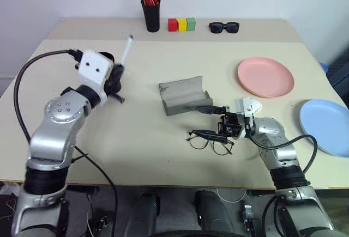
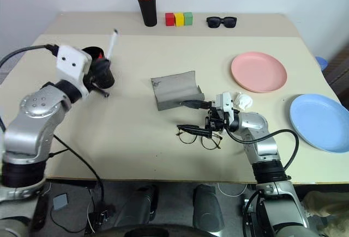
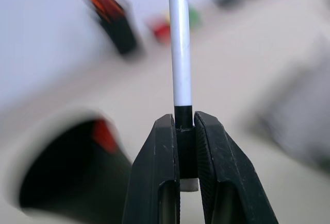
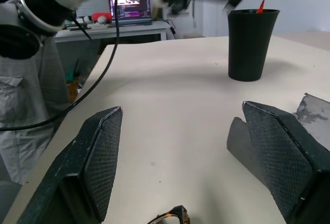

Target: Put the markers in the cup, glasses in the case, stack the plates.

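Markers: red one [image 4: 260, 6] already in cup [image 4: 252, 44]; white one [image 3: 180, 44] pinched by left gripper [image 3: 185, 131] above cup. Right gripper [image 4: 206, 147] partly open, empty, over glasses [image 1: 211, 140] beside open case [image 1: 182, 95]. Plates [image 1: 265, 77] unstacked.

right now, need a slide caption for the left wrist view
Left gripper shut on the white marker, held upright beside the black cup.
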You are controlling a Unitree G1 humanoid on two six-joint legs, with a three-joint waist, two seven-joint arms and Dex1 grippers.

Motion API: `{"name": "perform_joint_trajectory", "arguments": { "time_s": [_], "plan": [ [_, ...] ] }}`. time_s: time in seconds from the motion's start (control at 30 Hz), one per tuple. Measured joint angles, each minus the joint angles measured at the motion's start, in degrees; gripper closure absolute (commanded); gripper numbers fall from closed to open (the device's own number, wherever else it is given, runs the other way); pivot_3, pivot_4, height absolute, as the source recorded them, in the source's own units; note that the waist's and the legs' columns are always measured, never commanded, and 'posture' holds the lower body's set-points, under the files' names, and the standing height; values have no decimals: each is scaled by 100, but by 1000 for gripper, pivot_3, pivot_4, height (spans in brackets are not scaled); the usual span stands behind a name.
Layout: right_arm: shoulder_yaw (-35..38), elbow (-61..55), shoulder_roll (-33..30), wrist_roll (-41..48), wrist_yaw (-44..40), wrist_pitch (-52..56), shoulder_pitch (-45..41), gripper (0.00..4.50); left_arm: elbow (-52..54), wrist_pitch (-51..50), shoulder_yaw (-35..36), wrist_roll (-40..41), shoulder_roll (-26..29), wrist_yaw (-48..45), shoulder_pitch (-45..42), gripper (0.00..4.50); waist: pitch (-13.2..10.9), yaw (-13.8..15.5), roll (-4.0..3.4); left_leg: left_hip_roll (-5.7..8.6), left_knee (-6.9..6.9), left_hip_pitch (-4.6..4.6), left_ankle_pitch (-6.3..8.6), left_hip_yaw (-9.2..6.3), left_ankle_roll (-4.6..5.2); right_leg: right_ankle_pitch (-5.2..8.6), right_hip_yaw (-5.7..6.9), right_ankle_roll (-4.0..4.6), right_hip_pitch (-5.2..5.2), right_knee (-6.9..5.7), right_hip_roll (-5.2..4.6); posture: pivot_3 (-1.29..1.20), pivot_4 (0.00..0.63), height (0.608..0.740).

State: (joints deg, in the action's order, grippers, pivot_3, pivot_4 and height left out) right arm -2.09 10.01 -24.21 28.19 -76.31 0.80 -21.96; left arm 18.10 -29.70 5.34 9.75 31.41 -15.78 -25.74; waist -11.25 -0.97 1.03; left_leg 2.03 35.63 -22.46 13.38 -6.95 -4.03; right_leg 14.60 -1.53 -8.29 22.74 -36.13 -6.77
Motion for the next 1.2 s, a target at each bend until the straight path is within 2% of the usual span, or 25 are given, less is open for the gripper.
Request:
{"name": "perform_joint_trajectory", "arguments": {
  "time_s": [0.1,0.3,0.63,0.73,0.87,1.13,1.2],
  "plan": [
    [7,1,10,-8,63,-5,-29,698,-820,607,5,-569,-442,832,-393,4483,0,18,1,2,6,-2,0,0,0,-1,1,-1,-3,0,0,0,150,740],
    [16,5,13,-44,132,-43,-34,698,-1917,1545,70,-1303,-774,1943,-720,4483,0,8,1,2,5,-1,0,0,1,-1,1,-3,-1,-2,0,0,150,740],
    [16,6,15,-49,190,-56,-74,698,-2479,1907,123,-1425,-909,2131,-779,4483,0,6,1,2,6,-2,-1,-1,1,-1,1,-3,-1,-4,1,0,150,740],
    [16,5,15,-49,214,-55,-93,698,-2481,1902,123,-1425,-944,2112,-779,3154,0,7,1,2,6,-1,-1,-1,1,-1,1,-3,-1,-4,1,0,150,740],
    [16,5,14,-49,245,-53,-92,698,-2481,1889,123,-1423,-967,2086,-774,1105,0,4,1,2,6,-1,0,-1,1,-1,1,-3,-1,-4,1,0,150,740],
    [16,-6,-14,-125,465,51,-61,698,-2176,1970,58,-1351,-999,1637,-617,1105,0,9,1,2,7,-2,-1,-1,1,-1,1,-3,-2,-4,1,0,150,740],
    [18,-93,-60,-179,589,119,32,698,-1706,1512,-128,-1117,-937,1060,-618,1105,0,34,1,3,8,-6,-1,-1,1,-1,3,-4,-3,-4,1,0,150,740]
  ]
}}
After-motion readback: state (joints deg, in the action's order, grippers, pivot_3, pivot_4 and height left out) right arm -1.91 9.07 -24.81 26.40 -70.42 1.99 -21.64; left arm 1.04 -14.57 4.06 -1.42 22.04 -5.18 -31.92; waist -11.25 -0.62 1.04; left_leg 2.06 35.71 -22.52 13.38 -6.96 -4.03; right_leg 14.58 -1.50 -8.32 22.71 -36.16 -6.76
